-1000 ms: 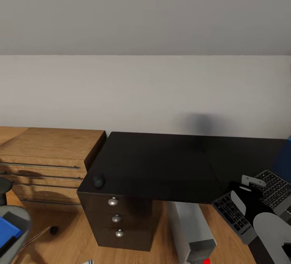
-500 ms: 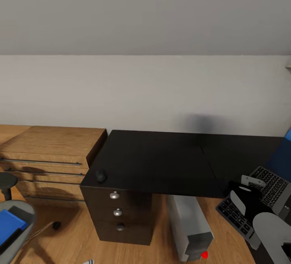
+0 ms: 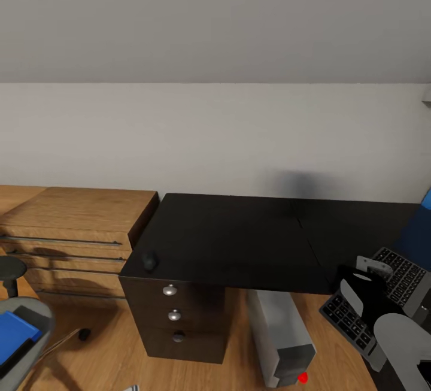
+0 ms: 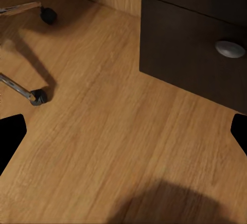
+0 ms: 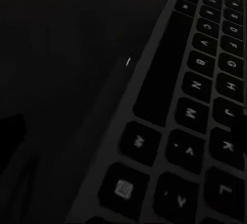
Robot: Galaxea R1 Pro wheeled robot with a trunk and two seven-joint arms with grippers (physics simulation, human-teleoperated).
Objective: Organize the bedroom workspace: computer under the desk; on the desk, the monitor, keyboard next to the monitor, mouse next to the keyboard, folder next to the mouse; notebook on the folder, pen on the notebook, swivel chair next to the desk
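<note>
Keyboard shifted slightly under right fingers.

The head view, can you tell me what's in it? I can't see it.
A black desk stands against a pale wall, with a small dark mouse near its front left corner. The right gripper is open over a keyboard at the desk's right end; a grey computer sits on the floor underneath.

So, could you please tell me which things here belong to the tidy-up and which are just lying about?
Job:
desk
mouse
keyboard
computer
folder
chair
right tool

Lying about:
wooden dresser
red object
</note>
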